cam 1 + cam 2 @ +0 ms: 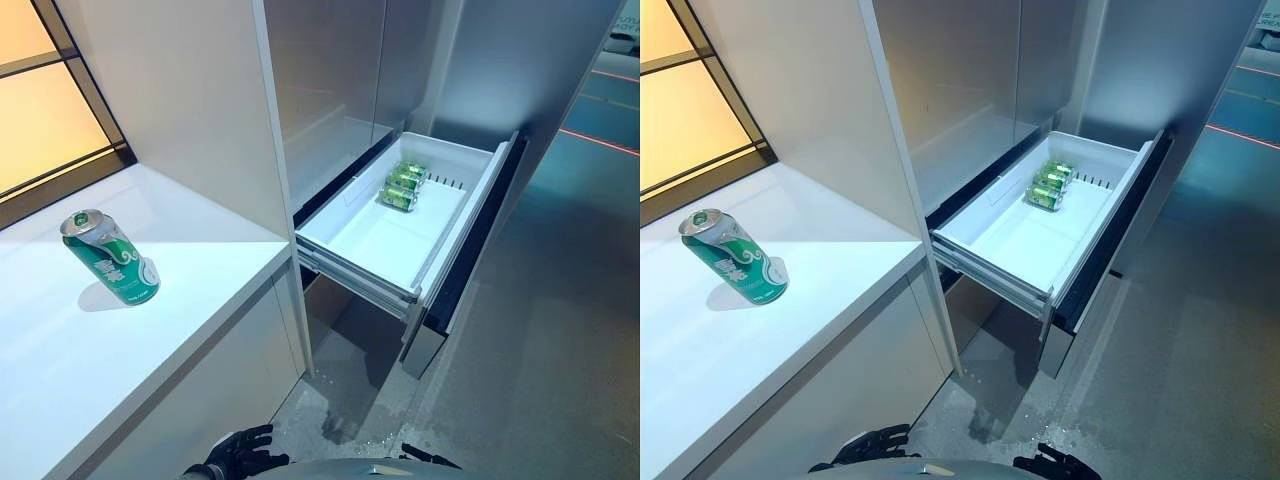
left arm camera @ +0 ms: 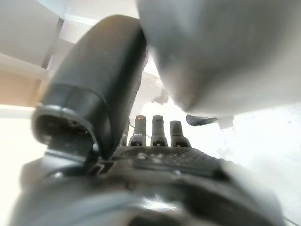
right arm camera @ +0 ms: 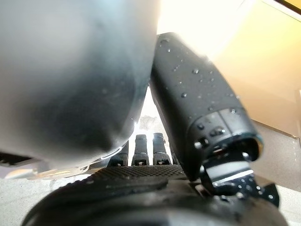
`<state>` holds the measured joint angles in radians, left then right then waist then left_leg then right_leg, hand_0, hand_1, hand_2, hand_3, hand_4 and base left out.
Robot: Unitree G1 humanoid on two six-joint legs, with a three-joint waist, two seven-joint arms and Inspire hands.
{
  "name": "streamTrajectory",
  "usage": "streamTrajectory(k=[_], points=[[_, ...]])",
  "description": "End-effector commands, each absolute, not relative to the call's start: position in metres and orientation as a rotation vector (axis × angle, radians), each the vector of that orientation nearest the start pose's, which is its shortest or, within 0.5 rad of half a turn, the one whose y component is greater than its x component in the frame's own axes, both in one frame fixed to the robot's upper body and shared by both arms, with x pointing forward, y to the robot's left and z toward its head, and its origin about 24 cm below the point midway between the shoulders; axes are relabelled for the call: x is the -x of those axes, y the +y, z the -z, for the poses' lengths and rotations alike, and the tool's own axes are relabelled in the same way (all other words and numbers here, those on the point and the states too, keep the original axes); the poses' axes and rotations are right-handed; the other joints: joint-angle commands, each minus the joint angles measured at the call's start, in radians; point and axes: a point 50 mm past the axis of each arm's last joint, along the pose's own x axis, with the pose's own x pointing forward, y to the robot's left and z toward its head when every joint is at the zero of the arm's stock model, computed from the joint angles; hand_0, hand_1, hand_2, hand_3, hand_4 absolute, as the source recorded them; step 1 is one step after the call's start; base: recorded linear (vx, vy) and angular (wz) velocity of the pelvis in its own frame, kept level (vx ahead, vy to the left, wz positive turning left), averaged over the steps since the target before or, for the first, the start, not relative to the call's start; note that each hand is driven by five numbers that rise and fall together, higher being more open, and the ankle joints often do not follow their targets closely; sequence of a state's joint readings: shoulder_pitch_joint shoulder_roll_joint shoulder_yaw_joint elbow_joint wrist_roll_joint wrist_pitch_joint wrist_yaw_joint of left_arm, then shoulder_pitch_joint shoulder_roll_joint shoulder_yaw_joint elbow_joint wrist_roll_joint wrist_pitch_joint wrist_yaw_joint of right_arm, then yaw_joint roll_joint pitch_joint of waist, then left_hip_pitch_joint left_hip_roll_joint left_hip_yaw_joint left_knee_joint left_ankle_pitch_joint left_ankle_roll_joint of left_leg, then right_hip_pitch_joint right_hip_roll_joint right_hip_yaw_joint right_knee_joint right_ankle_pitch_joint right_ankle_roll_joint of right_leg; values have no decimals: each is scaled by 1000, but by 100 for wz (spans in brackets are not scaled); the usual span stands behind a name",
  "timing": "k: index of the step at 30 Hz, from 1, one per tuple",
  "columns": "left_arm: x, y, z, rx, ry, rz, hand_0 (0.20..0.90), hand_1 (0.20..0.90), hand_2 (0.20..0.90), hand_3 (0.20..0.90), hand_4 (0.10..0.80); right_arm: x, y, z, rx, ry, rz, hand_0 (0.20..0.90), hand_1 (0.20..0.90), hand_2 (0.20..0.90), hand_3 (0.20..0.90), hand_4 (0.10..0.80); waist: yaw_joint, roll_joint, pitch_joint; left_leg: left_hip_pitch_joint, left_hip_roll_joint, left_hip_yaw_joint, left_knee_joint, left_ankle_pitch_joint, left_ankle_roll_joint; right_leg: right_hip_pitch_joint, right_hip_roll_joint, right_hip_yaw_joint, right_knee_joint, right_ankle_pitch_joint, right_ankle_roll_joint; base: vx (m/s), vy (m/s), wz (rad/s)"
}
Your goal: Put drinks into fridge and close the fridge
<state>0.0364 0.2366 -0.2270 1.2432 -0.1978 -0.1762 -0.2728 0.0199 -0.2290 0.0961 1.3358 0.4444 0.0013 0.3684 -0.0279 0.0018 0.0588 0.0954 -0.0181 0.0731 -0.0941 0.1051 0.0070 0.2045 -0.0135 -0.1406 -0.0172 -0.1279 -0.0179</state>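
Note:
A green can (image 1: 110,258) stands on the white counter (image 1: 200,300) at the left, away from both hands. The fridge's white drawer (image 1: 455,150) is pulled out to the right of the counter, with green cans (image 1: 403,185) lying at its far end. My left hand (image 1: 240,455) hangs low near the floor below the counter's front, fingers relaxed and empty; its fingers also show in the left wrist view (image 2: 157,132). My right hand (image 1: 1055,465) hangs low beside it, and its fingers (image 3: 150,146) are straight and hold nothing.
The grey fridge door (image 1: 330,90) above the drawer is shut. The drawer's dark front panel (image 1: 470,250) juts out over the grey floor (image 1: 540,350). A dark-framed window (image 1: 40,100) stands behind the counter at the left.

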Motion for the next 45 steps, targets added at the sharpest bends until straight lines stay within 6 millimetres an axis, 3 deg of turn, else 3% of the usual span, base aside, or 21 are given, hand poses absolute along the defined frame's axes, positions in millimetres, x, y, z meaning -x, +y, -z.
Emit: streamTrajectory(k=[1, 17, 21, 29, 30, 36, 37, 41, 45], points=[[-94, 207, 161, -7, 1094, 202, 900, 900, 900, 900, 800, -86, -223, 163, -330, 1211, 29, 900, 900, 900, 900, 800, 24, 22, 25, 71, -32, 58, 19, -164, 41, -91, -28, -52, -1, 95, 66, 0, 0, 0], [-120, 213, 146, 125, 857, 93, 900, 900, 900, 900, 800, -88, -227, 161, -329, 1216, 33, 900, 900, 900, 900, 800, 29, 20, 26, 71, -33, 54, 22, -162, 37, -87, -29, -57, 1, 95, 65, 0, 0, 0], [-143, 204, 133, 82, 735, 265, 900, 900, 900, 900, 800, -91, -231, 160, -318, 1213, 27, 900, 900, 900, 900, 800, 28, 25, 31, 69, -32, 55, 21, -161, 37, -91, -28, -56, 5, 94, 64, 0, 0, 0], [-181, 160, 99, 300, 639, 804, 900, 900, 900, 900, 800, -99, -236, 156, -276, 1215, -1, 900, 900, 900, 900, 800, 9, 47, 31, 68, -26, 67, 15, -160, 38, -107, -25, -40, 15, 97, 72, -6, 17, -1], [-188, 152, 87, 342, 595, 913, 900, 900, 900, 900, 800, -100, -237, 156, -269, 1212, -5, 900, 900, 900, 900, 800, 6, 50, 32, 68, -26, 69, 14, -160, 39, -111, -25, -35, 17, 98, 75, -14, 18, -4], [-210, 136, 38, 568, 392, 1188, 900, 900, 900, 900, 800, -99, -240, 155, -265, 1203, -6, 900, 900, 900, 900, 800, 2, 54, 40, 74, -25, 66, 10, -165, 42, -110, -26, -26, 19, 99, 79, -12, 5, -6], [-222, 127, 10, 642, 305, 1256, 900, 900, 900, 900, 800, -97, -240, 155, -268, 1200, -5, 900, 900, 900, 900, 800, 5, 54, 40, 74, -25, 62, 9, -167, 44, -111, -25, -23, 19, 100, 79, 0, 0, 0], [-236, 108, -68, 881, -27, 1367, 900, 900, 900, 900, 800, -89, -236, 158, -289, 1197, 8, 900, 900, 900, 900, 800, 20, 45, 35, 71, -27, 48, 7, -173, 49, -109, -27, -22, 12, 104, 77, 0, 0, 0], [-238, 109, -123, 959, -311, 1367, 900, 900, 900, 900, 800, -82, -230, 161, -307, 1201, 15, 900, 900, 900, 900, 800, 31, 35, 31, 74, -28, 35, 7, -178, 52, -100, -27, -24, 9, 101, 74, 10, -38, 3]])
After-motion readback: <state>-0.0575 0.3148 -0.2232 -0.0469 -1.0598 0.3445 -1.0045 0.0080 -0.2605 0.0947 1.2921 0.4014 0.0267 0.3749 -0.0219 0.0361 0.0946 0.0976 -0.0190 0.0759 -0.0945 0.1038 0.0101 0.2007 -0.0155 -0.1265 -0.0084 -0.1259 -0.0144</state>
